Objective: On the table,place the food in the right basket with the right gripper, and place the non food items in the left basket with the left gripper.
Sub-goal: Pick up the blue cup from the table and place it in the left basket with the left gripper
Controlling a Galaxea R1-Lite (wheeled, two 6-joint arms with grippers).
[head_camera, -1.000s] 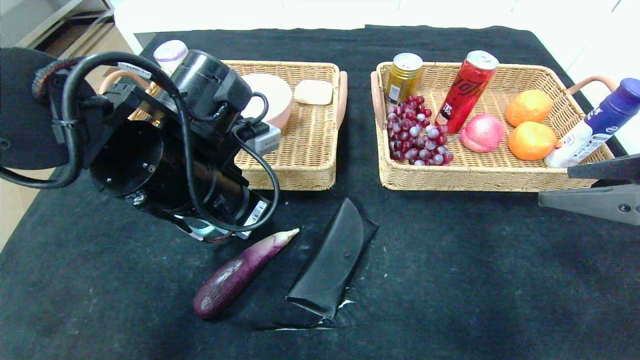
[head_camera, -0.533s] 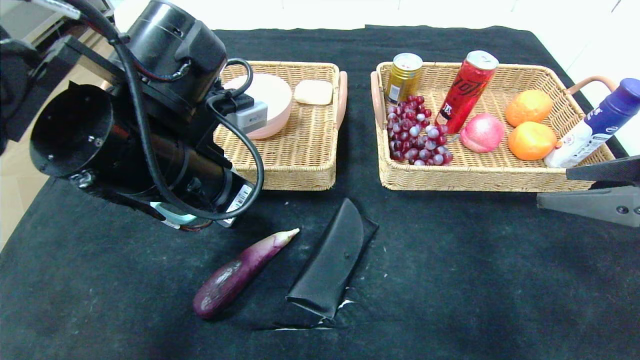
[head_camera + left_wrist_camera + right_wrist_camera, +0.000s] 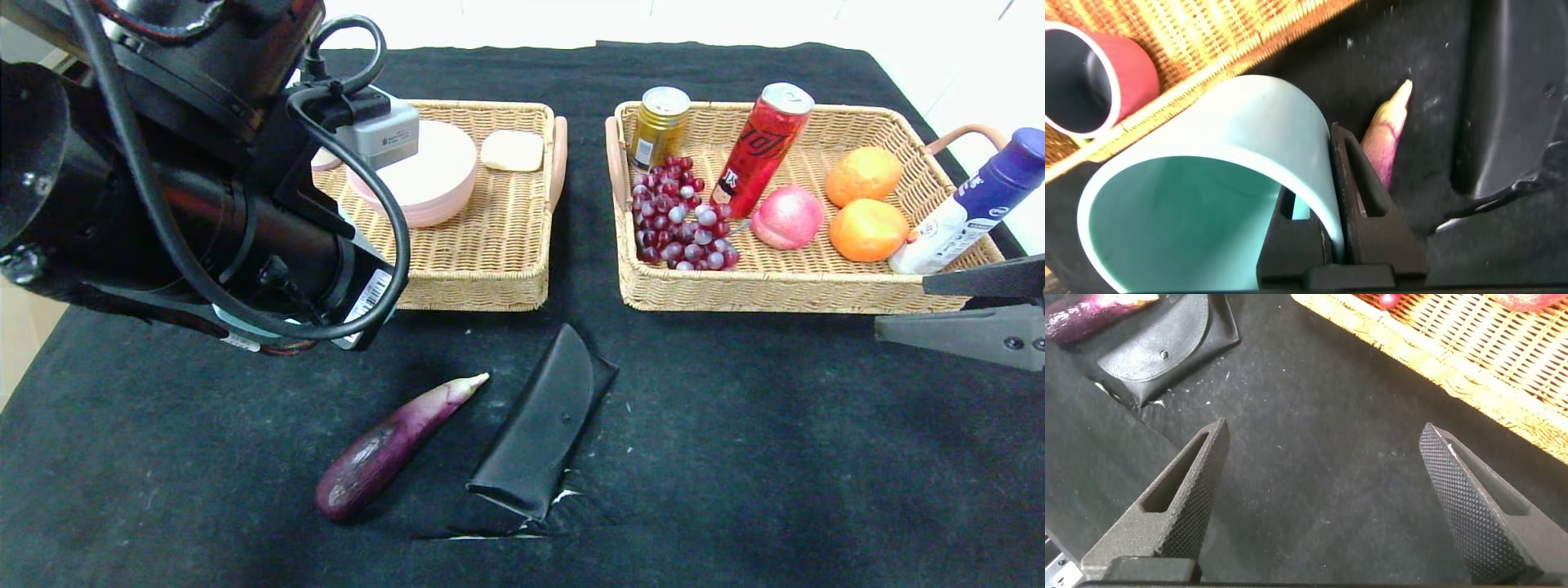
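Your left gripper (image 3: 1327, 212) is clamped on the rim of a light teal cup (image 3: 1200, 175), one finger inside the wall and one outside; in the head view the left arm (image 3: 163, 188) stands raised over the near corner of the left basket (image 3: 490, 269) and hides the cup itself. That basket holds a pink bowl (image 3: 429, 175) and a pale soap bar (image 3: 512, 150), and the left wrist view also shows a red cup (image 3: 1094, 77) lying inside it. Your right gripper (image 3: 1327, 498) hangs with its fingers spread wide and nothing between them, over bare black table cloth (image 3: 775, 441) just in front of the right basket (image 3: 775, 290). The right basket contains a gold can (image 3: 658, 126), a red can (image 3: 761, 149), grapes (image 3: 678, 224), a peach (image 3: 787, 216), two oranges (image 3: 867, 229) and a white and blue bottle (image 3: 963, 208) leaning on its rim. On the cloth, an eggplant (image 3: 392, 445) lies just beside a black glasses case (image 3: 539, 429), both in front of the baskets.
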